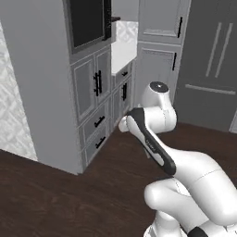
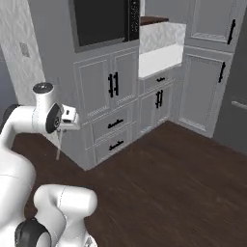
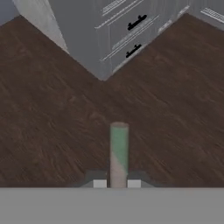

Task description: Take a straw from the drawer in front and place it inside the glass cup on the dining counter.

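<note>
The straw (image 3: 118,151) is sitting pinched between the two finger tips (image 3: 99,183) of the gripper (image 3: 117,183), which is closed tight on its upper end. In the hand view it is reaching down from between the tips, green toward its far end and paler, pinkish near the grip; its top is disappearing behind the tips, so how much of it lies above them is impossible to tell. In the right base view the same straw (image 2: 59,144) is showing as a thin pale line hanging down from the gripper (image 2: 60,131), over the dark wood floor (image 2: 183,178); its colour is too faint to read there. In the left base view the arm's own forearm is covering the hand, and the fingers are hidden behind it.

Beyond the straw, the hand view is looking down at the floor and, at its top edge, at the corner of a grey cabinet block (image 3: 83,39) with two stacked drawers (image 3: 131,37), both shut, each with a short black bar handle; the upper part of the block is being cut off by the frame. In the base views these drawers (image 2: 113,132) are sitting below a pair of doors with vertical black handles and a dark oven front (image 2: 99,21), itself cropped at the top. Further right, a white worktop (image 2: 159,60) backed by patterned tiles is running into the corner.
</note>
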### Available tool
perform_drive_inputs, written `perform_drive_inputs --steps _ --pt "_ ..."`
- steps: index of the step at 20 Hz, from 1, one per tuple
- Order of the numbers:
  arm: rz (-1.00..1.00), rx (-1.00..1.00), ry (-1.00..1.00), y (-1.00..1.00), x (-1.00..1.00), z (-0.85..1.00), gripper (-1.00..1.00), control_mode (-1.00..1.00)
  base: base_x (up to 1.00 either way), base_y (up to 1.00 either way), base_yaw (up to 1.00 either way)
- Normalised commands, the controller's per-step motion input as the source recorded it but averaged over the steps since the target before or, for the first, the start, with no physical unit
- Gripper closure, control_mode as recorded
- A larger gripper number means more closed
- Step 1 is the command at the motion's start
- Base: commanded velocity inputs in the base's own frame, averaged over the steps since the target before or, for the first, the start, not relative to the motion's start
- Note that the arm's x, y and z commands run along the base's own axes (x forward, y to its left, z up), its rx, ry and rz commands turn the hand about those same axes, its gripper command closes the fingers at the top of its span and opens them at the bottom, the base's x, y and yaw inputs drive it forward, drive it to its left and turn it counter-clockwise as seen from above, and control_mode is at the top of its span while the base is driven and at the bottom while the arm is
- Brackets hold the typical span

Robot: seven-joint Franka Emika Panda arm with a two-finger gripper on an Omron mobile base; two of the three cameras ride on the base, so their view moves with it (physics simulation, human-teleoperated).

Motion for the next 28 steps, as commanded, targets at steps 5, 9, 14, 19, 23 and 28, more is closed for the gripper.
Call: perform_drive_inputs --steps 5,9,14,19,23,28 --pt "0.00 0.00 0.00 0.00 0.00 0.00 1.00 1.00 0.03 0.92 0.68" --pt "0.00 0.00 0.00 0.00 0.00 0.00 1.00 1.00 0.25 0.86 0.63" --pt "0.00 0.00 0.00 0.00 0.00 0.00 1.00 1.00 0.66 0.53 0.58" --pt "0.00 0.00 0.00 0.00 0.00 0.00 1.00 1.00 1.00 0.14 0.53" --pt "0.00 0.00 0.00 0.00 0.00 0.00 1.00 1.00 1.00 0.00 0.50" --pt "0.00 0.00 0.00 0.00 0.00 0.00 1.00 1.00 1.00 -0.09 0.51"
